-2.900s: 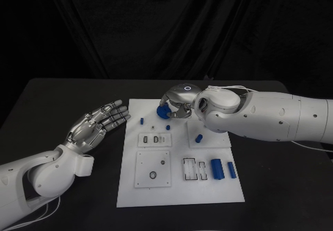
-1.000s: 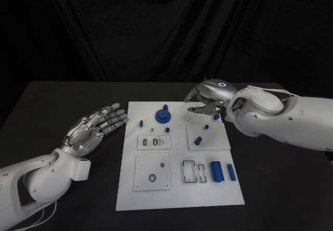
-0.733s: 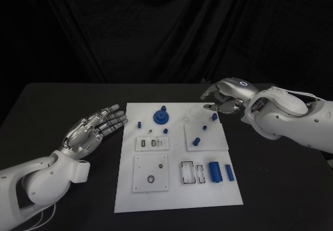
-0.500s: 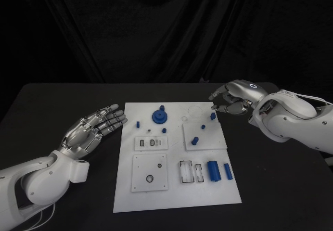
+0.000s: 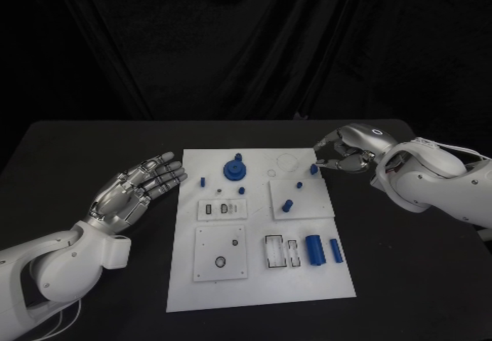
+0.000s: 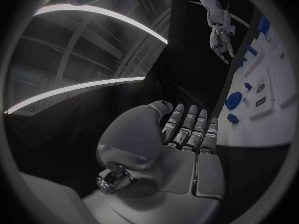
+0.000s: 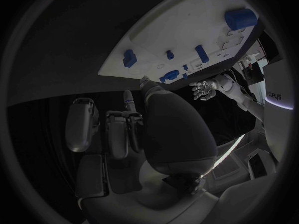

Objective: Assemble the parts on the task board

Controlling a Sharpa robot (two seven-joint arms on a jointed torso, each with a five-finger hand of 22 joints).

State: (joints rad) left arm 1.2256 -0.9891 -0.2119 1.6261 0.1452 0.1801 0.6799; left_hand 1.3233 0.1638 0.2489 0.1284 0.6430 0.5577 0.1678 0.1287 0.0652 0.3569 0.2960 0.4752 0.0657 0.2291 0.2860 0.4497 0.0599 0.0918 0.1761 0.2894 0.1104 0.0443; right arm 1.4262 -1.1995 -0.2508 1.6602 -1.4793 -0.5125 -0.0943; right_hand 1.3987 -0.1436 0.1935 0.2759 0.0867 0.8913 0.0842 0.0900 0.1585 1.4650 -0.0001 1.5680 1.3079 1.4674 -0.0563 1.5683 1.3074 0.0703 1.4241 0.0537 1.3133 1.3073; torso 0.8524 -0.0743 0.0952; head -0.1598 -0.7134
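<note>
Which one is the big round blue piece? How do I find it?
Look at the white task board on the black table. Go to its far edge, toward the left hand. The blue gear there is a wide round disc with a peg on top, much bigger than the small blue pegs nearby.

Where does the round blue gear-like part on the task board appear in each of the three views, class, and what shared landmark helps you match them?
Head view: the round blue part stands near the task board's far edge, left of centre.
Left wrist view: the same part sits at the board's edge, beyond the left hand's fingers.
Right wrist view: it lies at the board's edge, past the right hand.
Shared landmark: the white board itself.
</note>
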